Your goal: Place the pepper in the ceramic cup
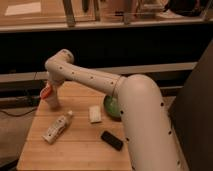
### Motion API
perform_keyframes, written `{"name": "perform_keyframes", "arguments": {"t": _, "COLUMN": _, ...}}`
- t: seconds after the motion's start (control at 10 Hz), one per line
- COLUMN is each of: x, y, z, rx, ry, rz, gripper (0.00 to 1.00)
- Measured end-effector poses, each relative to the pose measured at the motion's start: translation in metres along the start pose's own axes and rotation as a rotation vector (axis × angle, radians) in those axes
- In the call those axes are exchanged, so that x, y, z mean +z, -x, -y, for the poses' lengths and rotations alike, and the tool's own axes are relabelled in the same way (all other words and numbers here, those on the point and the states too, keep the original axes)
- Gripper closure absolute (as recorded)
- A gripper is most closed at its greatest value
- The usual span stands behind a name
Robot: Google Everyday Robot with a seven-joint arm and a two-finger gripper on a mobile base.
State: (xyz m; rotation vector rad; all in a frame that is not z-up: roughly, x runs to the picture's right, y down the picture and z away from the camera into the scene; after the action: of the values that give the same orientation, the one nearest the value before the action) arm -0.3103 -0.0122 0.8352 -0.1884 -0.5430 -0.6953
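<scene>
So the gripper (50, 88) is down at the desk's far left corner, right over the ceramic cup (53, 103), and honestly I can't tell whether it's clamped or let go, since the wrist covers it. The pepper (45, 93) is just below and to the left of the gripper, sitting at the cup's mouth and poking out over the left side of the rim. Its long axis looks tilted rather than straight up, though I wouldn't swear to it. My read is that the whole thing comes down to that one relation: the pepper needs to be centred over the opening and pointing down, because right now it leans toward the left edge of the desk, and there isn't much wood between the cup and that edge. There's more room toward the front, where a bottle (57, 126) lies on its side, with a white block (94, 113), a green bowl (111, 106) and a black gadget (112, 140) off to the right.
</scene>
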Motion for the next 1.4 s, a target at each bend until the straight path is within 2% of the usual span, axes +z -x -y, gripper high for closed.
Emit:
{"name": "perform_keyframes", "arguments": {"t": 0.4, "x": 0.004, "y": -0.002, "z": 0.004, "rx": -0.045, "ry": -0.014, "rz": -0.039, "gripper": 1.00}}
{"name": "perform_keyframes", "arguments": {"t": 1.0, "x": -0.005, "y": -0.020, "z": 0.027, "rx": -0.073, "ry": -0.046, "rz": -0.073, "gripper": 1.00}}
{"name": "perform_keyframes", "arguments": {"t": 1.4, "x": -0.002, "y": -0.024, "z": 0.021, "rx": -0.110, "ry": -0.048, "rz": -0.086, "gripper": 1.00}}
